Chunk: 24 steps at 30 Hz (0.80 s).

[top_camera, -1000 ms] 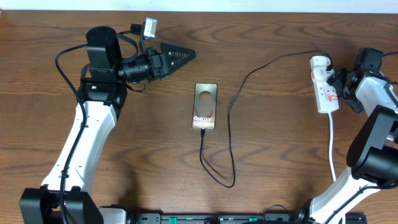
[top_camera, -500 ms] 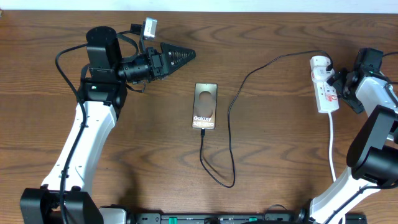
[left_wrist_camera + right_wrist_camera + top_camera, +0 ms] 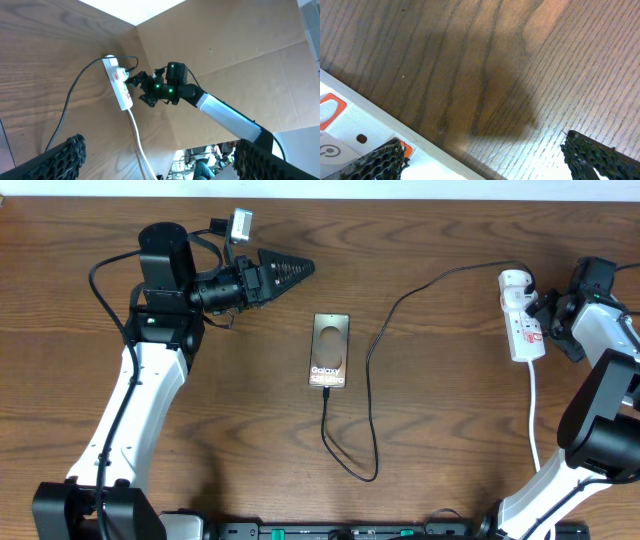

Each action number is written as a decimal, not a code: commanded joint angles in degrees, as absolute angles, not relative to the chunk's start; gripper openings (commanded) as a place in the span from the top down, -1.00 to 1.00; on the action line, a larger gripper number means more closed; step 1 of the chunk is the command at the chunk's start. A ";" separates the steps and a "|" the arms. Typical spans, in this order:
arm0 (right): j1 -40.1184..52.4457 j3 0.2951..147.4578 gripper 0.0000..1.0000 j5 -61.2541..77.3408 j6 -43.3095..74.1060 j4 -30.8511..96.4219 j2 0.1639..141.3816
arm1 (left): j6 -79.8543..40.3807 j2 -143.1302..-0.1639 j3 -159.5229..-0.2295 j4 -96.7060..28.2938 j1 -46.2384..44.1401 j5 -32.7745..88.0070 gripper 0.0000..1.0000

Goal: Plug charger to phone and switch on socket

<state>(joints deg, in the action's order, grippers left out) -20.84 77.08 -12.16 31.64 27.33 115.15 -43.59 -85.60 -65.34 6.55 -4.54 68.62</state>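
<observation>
The bronze-brown phone (image 3: 331, 351) lies flat at mid-table. The thin black charger (image 3: 372, 380) runs from the phone's near end, loops toward me, then curves up to the white socket (image 3: 522, 315) at the right. My right gripper (image 3: 548, 320) is open, right beside the socket's right edge. In the right wrist view its jaws (image 3: 482, 142) are spread, and the left finger sits over a red switch on the socket (image 3: 350, 130). My left gripper (image 3: 300, 270) hovers up and left of the phone, empty. Its fingers (image 3: 162, 145) are wide apart. It faces the distant socket (image 3: 120, 82).
A thick white cord (image 3: 533, 410) runs from the socket toward the table's front edge, along my right arm. The brown wooden table (image 3: 450, 410) ends at a pale wall at the back. A cardboard panel (image 3: 240, 55) stands past the right side.
</observation>
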 commanded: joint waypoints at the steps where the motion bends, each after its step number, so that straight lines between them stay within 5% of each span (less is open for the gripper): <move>1: -21.02 76.38 -0.98 -12.27 32.62 26.94 116.40 | -43.09 -84.66 -65.84 6.74 -4.34 68.71 -0.89; 24: -22.48 76.34 -0.98 -11.38 32.21 27.22 116.14 | -43.09 -84.66 -65.84 6.74 -4.34 68.71 -0.90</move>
